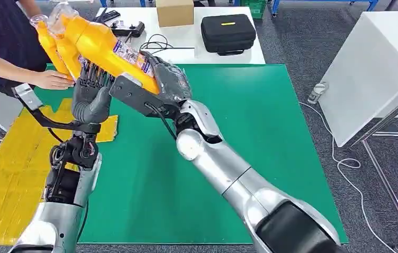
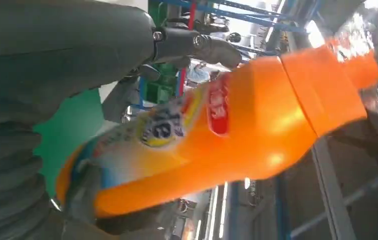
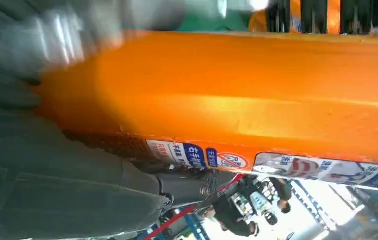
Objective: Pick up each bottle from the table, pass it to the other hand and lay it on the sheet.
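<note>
Above the left hand (image 1: 92,97), orange bottle (image 1: 104,45) in right hand (image 1: 169,80).

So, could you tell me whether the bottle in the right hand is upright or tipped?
Tipped: the orange bottle slants in the right hand, cap end higher.

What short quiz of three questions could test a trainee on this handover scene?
1. True or false: the right robot hand holds the orange bottle in the air.
2. Which colour is the mat on the table? A) green B) red C) white
3. Fill in: the person's hand rests beside other orange ____.

Key: 1 true. 2 A. 3 bottles. Note: the left robot hand is just under the held bottle, fingers up; it does not grip yet.
</note>
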`<move>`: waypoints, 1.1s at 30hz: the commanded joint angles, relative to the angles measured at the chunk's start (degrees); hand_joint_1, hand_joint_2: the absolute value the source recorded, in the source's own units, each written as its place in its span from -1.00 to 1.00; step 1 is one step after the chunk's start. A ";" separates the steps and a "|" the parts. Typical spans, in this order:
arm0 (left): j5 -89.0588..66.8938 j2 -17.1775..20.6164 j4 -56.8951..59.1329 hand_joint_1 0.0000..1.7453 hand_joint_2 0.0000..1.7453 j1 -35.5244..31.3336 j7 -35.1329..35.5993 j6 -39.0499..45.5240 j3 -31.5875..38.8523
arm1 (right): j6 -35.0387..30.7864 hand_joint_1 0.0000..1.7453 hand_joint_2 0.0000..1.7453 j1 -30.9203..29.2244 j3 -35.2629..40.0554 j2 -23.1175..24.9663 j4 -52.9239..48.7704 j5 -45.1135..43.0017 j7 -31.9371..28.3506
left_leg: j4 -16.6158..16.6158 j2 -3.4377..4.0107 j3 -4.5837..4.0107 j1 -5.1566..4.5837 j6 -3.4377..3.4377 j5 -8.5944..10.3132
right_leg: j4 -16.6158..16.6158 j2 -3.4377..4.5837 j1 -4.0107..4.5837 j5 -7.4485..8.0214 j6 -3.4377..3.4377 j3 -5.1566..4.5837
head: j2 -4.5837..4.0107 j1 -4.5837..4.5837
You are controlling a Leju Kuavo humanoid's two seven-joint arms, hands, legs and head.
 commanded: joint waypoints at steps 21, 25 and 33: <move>0.19 -0.90 5.47 -1.00 1.00 -5.37 1.65 0.76 -3.22 | -0.61 1.00 1.00 0.24 33.81 -0.24 -3.30 -3.18 10.52 | 0.03 -0.07 0.15 0.08 -0.07 -0.07 | -0.01 -0.17 0.09 -0.09 0.04 0.17 | -0.02 0.00; 0.50 -0.50 6.66 -1.00 1.00 -6.02 1.68 2.63 -3.63 | 1.09 1.00 1.00 1.70 40.32 -0.24 -6.73 -2.45 13.03 | -0.01 -0.09 0.14 0.09 -0.06 -0.04 | -0.05 -0.22 0.11 -0.08 0.03 0.16 | 0.00 -0.07; 1.04 0.54 6.17 -1.00 1.00 -4.96 1.95 3.74 -3.68 | 4.78 1.00 1.00 4.10 43.78 -0.24 -9.79 -2.97 13.64 | -0.04 -0.06 0.16 0.11 -0.07 -0.05 | -0.09 -0.21 0.13 -0.09 0.02 0.21 | 0.00 -0.02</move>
